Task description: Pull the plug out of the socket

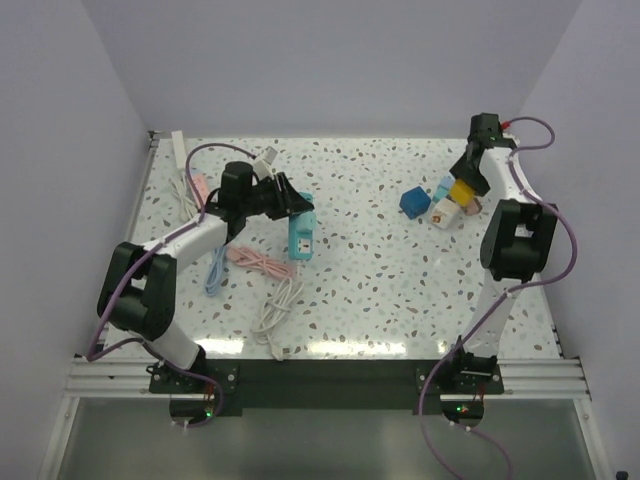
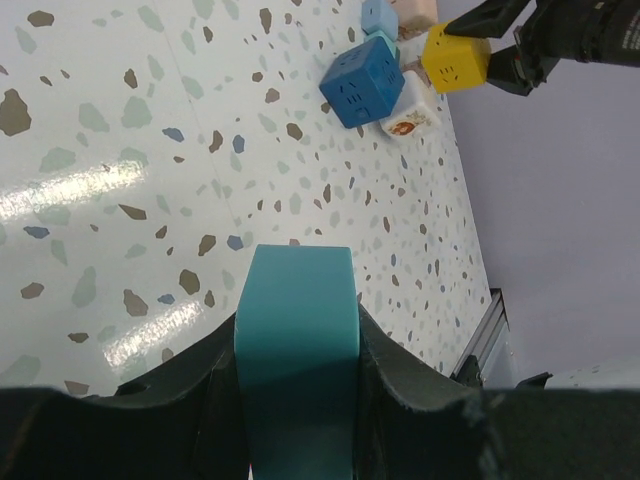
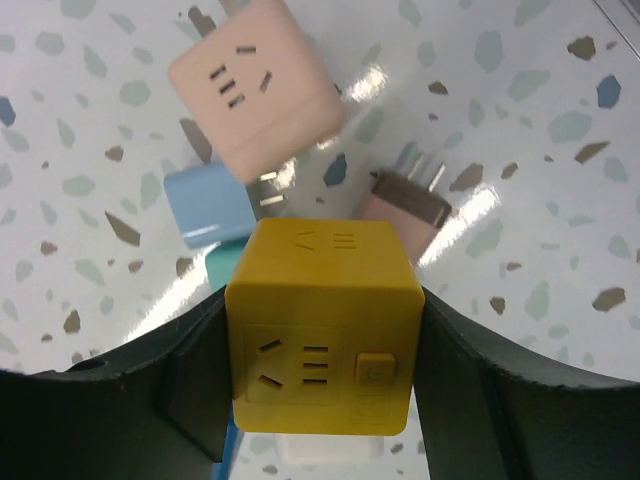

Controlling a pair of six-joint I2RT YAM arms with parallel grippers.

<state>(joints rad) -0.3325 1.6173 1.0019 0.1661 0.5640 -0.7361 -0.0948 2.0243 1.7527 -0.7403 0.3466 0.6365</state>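
1. Left wrist: left gripper [image 2: 297, 335] fingers clamp the teal block [image 2: 300, 285] on both sides.
2. Right wrist: right gripper [image 3: 322, 300] fingers grasp the yellow socket [image 3: 320, 265] on both sides.
3. Round the socket: pink cube [image 3: 258, 85] at 12 o'clock, pink plug [image 3: 405, 210] at 2, prongs bare.
4. Top view: block at the table's [image 1: 380, 285] 9 o'clock, socket at 2; blue cube [image 1: 414, 202] at the socket's 9; cables [image 1: 278, 310] at the block's 7.

loose cables [image 1: 262, 285] at the table's [image 1: 380, 295] left, adapter [image 1: 302, 238] just right of them, socket cube [image 1: 462, 190] among other cubes [image 1: 414, 203] far right
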